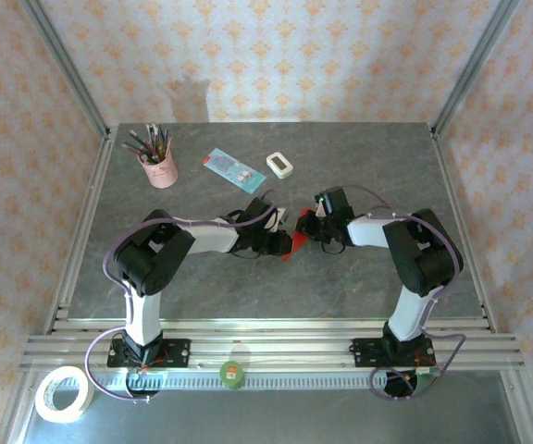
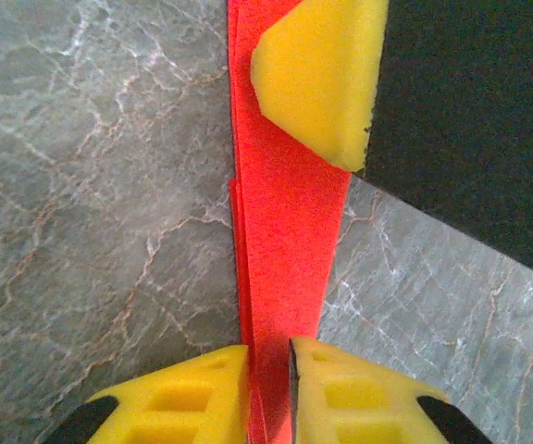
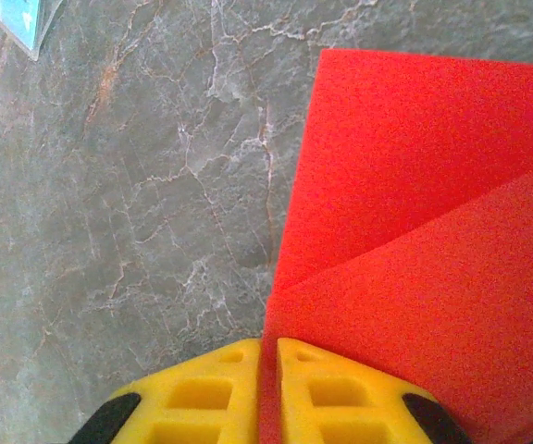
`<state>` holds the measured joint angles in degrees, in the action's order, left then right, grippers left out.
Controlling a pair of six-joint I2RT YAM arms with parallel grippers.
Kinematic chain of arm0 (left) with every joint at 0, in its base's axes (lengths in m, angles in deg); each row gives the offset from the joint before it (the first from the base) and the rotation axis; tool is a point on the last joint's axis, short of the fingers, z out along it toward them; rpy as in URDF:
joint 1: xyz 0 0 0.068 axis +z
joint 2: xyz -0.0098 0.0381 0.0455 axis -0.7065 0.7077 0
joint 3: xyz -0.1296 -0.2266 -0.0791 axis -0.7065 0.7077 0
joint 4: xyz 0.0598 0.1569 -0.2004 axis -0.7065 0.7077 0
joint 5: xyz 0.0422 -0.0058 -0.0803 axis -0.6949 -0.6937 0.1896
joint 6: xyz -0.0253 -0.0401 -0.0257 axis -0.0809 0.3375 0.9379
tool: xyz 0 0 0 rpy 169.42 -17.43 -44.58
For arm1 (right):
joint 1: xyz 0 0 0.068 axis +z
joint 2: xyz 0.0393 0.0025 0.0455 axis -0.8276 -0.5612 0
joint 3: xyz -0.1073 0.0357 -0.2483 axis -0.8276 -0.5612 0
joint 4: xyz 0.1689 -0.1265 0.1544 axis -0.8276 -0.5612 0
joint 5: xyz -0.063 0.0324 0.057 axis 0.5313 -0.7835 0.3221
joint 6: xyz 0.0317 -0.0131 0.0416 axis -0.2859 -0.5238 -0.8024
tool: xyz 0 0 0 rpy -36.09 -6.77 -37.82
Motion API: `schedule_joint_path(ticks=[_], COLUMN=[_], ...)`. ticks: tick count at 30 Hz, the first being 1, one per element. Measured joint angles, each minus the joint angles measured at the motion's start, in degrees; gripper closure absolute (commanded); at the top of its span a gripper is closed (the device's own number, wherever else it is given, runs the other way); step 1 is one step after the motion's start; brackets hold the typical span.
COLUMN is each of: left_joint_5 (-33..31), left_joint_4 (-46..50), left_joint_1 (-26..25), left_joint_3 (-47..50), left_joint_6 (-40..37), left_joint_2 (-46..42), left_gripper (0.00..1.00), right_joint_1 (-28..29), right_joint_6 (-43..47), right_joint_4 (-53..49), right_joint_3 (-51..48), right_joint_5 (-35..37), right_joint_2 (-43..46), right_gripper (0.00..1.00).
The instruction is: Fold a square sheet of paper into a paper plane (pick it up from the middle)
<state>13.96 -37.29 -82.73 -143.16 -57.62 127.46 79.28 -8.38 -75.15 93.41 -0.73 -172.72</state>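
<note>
Folded paper [image 2: 285,240] is loosely between the opening left fingers [image 2: 188,398] and between the nearly closed right fingers [image 3: 340,398] too.

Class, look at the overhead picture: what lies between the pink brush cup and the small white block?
The light blue card lies flat between the pink cup and the white block, seen in the top view.

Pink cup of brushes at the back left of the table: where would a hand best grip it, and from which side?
Grip the pink cup by its lower wall, coming in level from the near right. The brushes stick out of the top and lean back-left, probably blocking a grasp from above.
</note>
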Motion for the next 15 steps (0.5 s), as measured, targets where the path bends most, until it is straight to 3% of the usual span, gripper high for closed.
schedule_joint_path(ticks=[3, 6, 15], left_joint_5=[-2.7, -4.9, -1.1], left_joint_4=[0.6, 0.9, -4.4], left_joint_1=[-0.1, 0.0, 0.0], left_joint_3=[1.0, 2.1, 3.4], left_joint_6=[0.5, 0.8, 3.4], left_joint_2=[-2.0, -4.6, -7.4], left_gripper=[0.66, 0.66, 0.87], right_joint_1=[0.0, 0.0, 0.1], right_joint_6=[0.2, 0.2, 0.1], right_joint_4=[-0.2, -0.2, 0.3], right_joint_3=[0.2, 0.3, 0.3], right_joint_5=[-0.2, -0.7, -2.2], right_joint_2=[-0.1, -0.2, -0.7], right_gripper=[0.87, 0.87, 0.89])
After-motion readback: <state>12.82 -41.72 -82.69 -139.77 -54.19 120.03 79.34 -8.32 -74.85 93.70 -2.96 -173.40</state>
